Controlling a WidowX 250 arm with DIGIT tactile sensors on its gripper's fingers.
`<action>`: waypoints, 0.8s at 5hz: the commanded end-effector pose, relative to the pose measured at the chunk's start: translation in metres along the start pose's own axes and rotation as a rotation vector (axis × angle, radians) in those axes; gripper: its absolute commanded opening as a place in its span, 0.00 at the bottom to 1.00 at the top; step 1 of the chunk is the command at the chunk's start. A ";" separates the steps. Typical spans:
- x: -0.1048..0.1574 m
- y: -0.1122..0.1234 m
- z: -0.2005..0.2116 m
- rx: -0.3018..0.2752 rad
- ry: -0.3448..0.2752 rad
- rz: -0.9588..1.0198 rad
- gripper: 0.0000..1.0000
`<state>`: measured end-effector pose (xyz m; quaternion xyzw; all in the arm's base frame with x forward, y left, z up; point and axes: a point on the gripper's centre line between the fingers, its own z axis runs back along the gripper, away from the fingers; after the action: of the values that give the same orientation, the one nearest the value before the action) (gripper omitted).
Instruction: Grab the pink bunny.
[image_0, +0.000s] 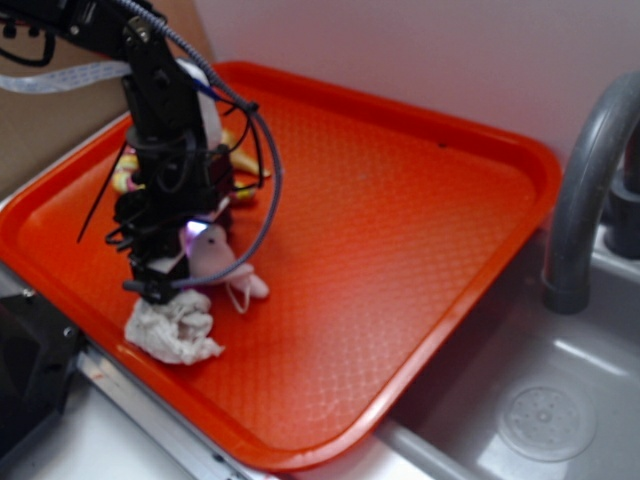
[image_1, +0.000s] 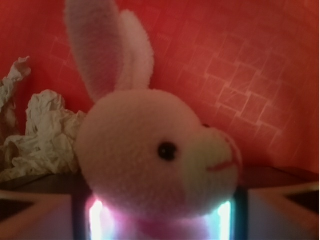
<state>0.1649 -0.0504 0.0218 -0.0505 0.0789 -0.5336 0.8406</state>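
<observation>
exterior view: robot arm (image_0: 160, 110) comes down from top left over an orange tray (image_0: 400, 200) that sits next to a grey sink (image_0: 540, 400) w/ a curved faucet (image_0: 590, 170) on the right. the claw (image_0: 185, 262) is low over the tray's near-left part, wrapped in black cables, w/ a purple-white glow at its tip. pink bunny (image_0: 215, 258) is right at the claw's tip, its body sticking out to the right of the fingers, a thin white string loop (image_0: 238, 297) hanging from it towards the tray. claw looks closed around the bunny (fingers themselves mostly hidden by cables, so the grip is read more from the other cam). crumpled white wad (image_0: 175, 328) lies on the tray just below the claw, near the tray's front-left rim, close to the bunny but whether they touch i can't tell. something yellow and pink (image_0: 240, 160) peeks out behind the arm, too hidden to name.

wrist view: bunny's head (image_1: 155, 160) fills the frame, dark eye, pink stitched mouth, ears (image_1: 105, 47) pointing up. its lower part sits between the two claw fingers (image_1: 40, 212) at the bottom corners, lit strips glowing either side, so the claw is narrowed onto it. white wad (image_1: 42, 132) is at left, behind the bunny, on the tray.
</observation>
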 end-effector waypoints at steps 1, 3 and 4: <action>0.012 -0.009 0.058 0.071 -0.055 0.257 0.00; 0.020 -0.010 0.139 0.013 -0.077 0.755 0.00; 0.021 -0.017 0.173 -0.064 -0.146 0.992 0.00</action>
<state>0.1860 -0.0713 0.1799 -0.0597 0.0725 -0.0642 0.9935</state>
